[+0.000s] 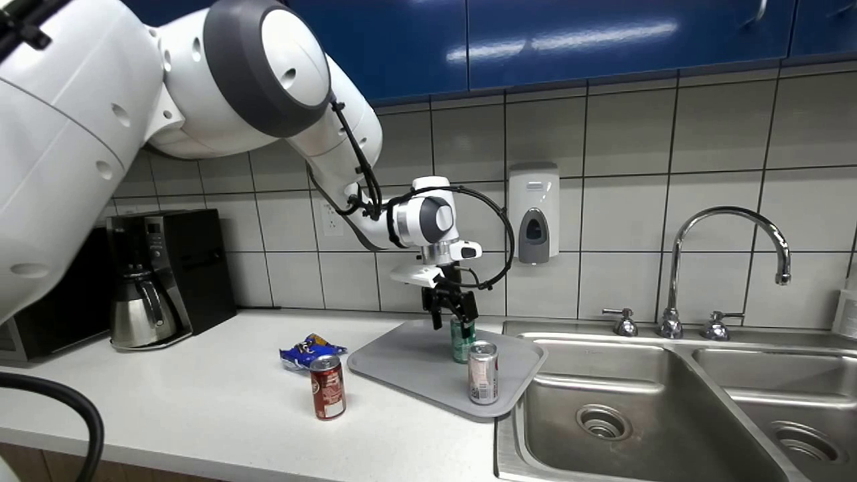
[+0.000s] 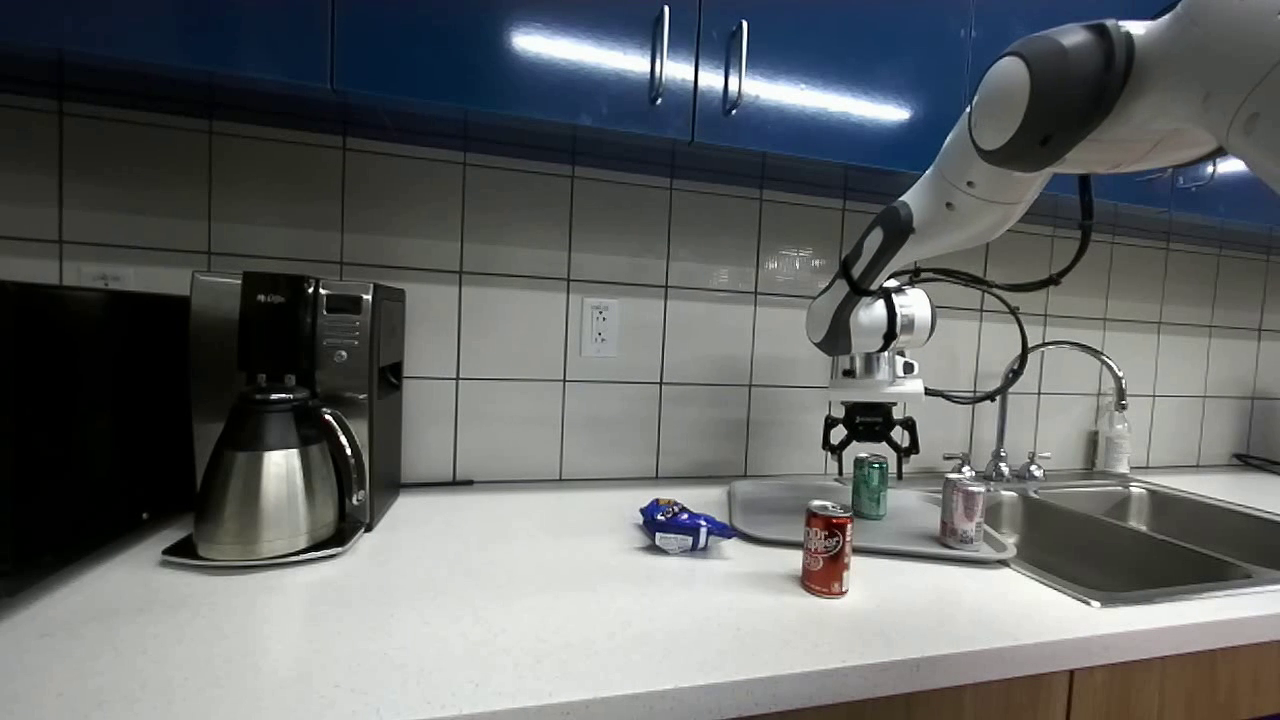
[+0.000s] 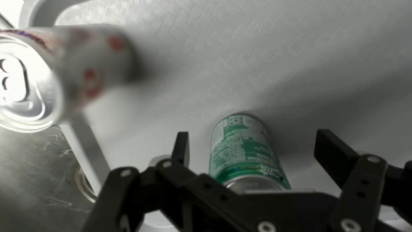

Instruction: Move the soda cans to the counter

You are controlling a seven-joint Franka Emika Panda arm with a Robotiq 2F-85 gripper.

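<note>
Counter, white, is spanning the foreground, with a dark red can standing upright on it. Behind, a silver-grey can is standing on a grey tray. Farther back on that tray, a green can is standing; near its top the end effector is hanging with fingers spread, the can showing between them in the wrist view. Beyond, a tiled wall is rising.

White glare streaks the blue cabinets in both exterior views. In the wrist view, the silver-grey can blurs along its side and shines on top; soft shadows cross the grey tray.
</note>
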